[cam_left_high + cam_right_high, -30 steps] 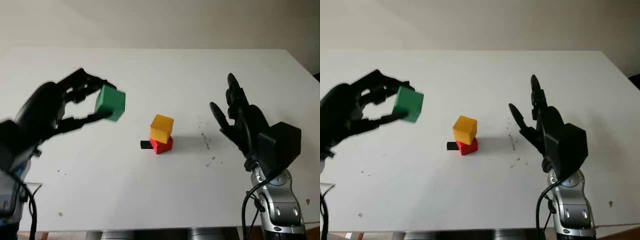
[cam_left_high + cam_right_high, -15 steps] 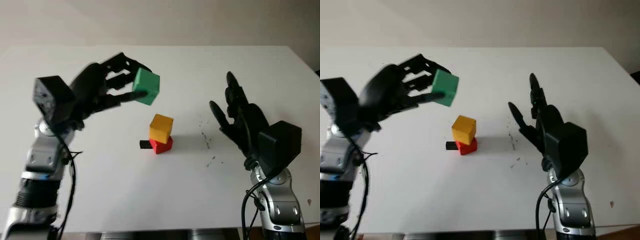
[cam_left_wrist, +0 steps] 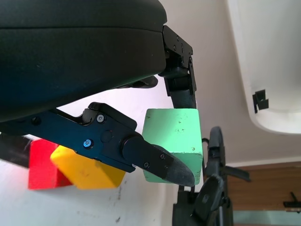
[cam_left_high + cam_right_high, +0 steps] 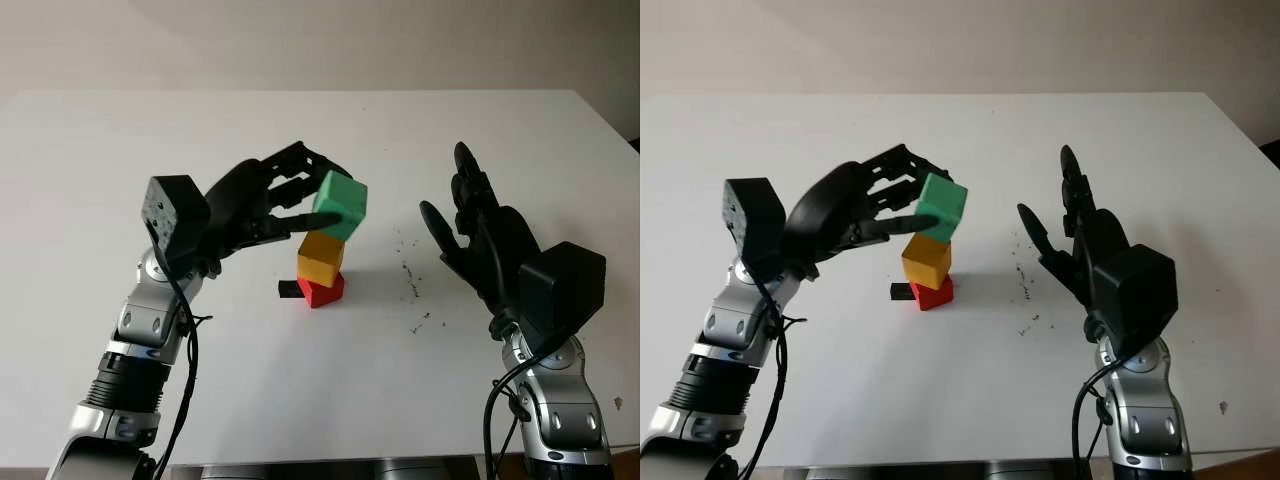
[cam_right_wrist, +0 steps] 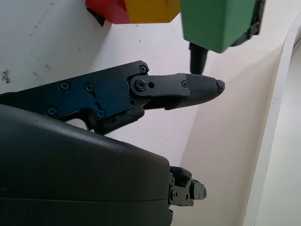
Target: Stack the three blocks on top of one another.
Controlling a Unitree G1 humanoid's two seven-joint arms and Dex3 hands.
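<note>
A yellow block [image 4: 321, 258] sits on a red block [image 4: 322, 289] near the middle of the white table [image 4: 300, 400]. My left hand [image 4: 300, 205] is shut on a green block [image 4: 340, 204] and holds it just above the yellow block, a little to the right of its centre. In the left wrist view the green block [image 3: 173, 141] sits between my fingers [image 3: 155, 162], beside the yellow block [image 3: 84, 172] and red block [image 3: 41, 165]. My right hand [image 4: 475, 235] is open, raised off the table to the right of the stack.
A small black piece [image 4: 289, 289] lies against the red block's left side. Dark specks [image 4: 415, 285] mark the table between the stack and my right hand. The table's front edge [image 4: 330, 462] runs along the bottom.
My left hand has carried the green block rightward and down, from the left of the table to just above the yellow block. The right hand has stayed put.
</note>
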